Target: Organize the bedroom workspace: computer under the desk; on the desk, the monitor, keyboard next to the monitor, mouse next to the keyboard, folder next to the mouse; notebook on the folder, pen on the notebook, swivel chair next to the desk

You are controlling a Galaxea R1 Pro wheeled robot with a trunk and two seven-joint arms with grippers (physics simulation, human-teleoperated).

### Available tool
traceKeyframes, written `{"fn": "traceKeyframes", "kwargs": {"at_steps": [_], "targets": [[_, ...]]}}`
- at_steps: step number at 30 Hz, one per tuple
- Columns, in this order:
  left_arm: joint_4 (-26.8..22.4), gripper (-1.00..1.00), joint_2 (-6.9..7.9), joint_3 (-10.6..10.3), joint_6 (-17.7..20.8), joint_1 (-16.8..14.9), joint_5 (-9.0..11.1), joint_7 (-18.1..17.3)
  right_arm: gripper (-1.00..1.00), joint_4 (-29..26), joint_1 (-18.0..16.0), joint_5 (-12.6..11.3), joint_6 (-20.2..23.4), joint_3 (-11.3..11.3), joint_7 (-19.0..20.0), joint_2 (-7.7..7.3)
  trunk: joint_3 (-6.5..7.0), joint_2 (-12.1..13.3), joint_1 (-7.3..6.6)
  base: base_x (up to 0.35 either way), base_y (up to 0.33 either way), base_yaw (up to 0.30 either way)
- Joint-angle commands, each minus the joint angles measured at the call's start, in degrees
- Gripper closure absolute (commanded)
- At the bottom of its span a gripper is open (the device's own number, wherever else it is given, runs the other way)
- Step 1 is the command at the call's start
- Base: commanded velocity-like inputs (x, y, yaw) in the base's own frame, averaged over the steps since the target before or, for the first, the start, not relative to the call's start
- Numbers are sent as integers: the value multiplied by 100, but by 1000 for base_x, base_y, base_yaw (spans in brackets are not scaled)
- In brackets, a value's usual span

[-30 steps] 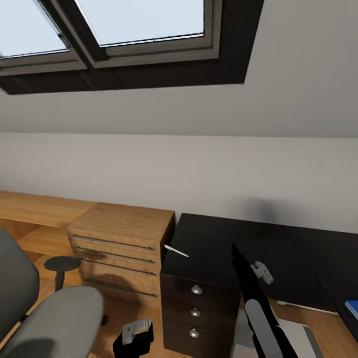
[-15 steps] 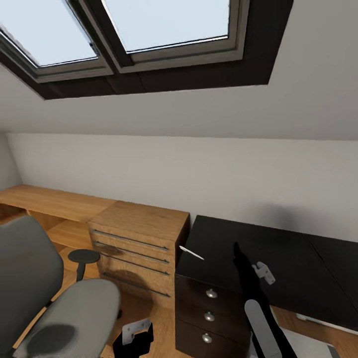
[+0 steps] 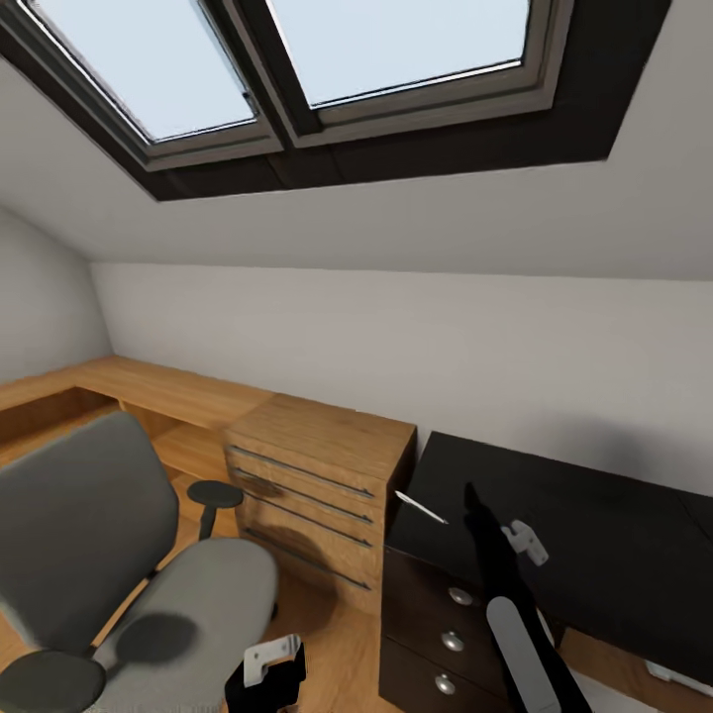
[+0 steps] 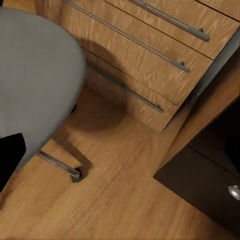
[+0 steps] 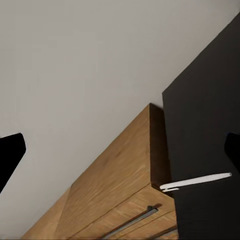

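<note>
Hanging low, the left gripper (image 3: 265,665) shows fingers whose state I cannot tell; the right fingers (image 5: 11,152) are spread. At their nine o'clock, the pen (image 3: 420,508) overhangs the tabletop (image 3: 584,535) edge. Camera has swung left, revealing more chair (image 3: 119,555).

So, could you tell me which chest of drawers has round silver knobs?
The black desk unit; the oak dresser beside it has long bar handles.

Sloped pale wall (image 3: 416,337), skylights (image 3: 297,59), oak dresser (image 3: 317,485), plank floor (image 4: 125,190)
</note>
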Motion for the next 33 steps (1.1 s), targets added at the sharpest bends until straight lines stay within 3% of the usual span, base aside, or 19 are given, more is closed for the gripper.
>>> {"fn": "traceKeyframes", "kwargs": {"at_steps": [1,12,21,33], "targets": [[-7,-100,4,-30,-34,-13,40,23,-100,-6,-3,5,-16,0,-9,3,-12,-5,0,0,0,261],[-8,-100,3,-186,-40,-13,5,25,-100,-6,-3,168,-18,43,9,-3,-64,-5,0,0,0,252],[-13,-100,3,-232,-35,-13,-11,31,-100,-25,-3,372,-20,265,7,-21,49,356,-197,0,0,228],[-217,-100,35,-215,69,-13,0,25,-100,-220,-3,380,44,227,-19,-58,251,837,-461,0,0,41]]}}
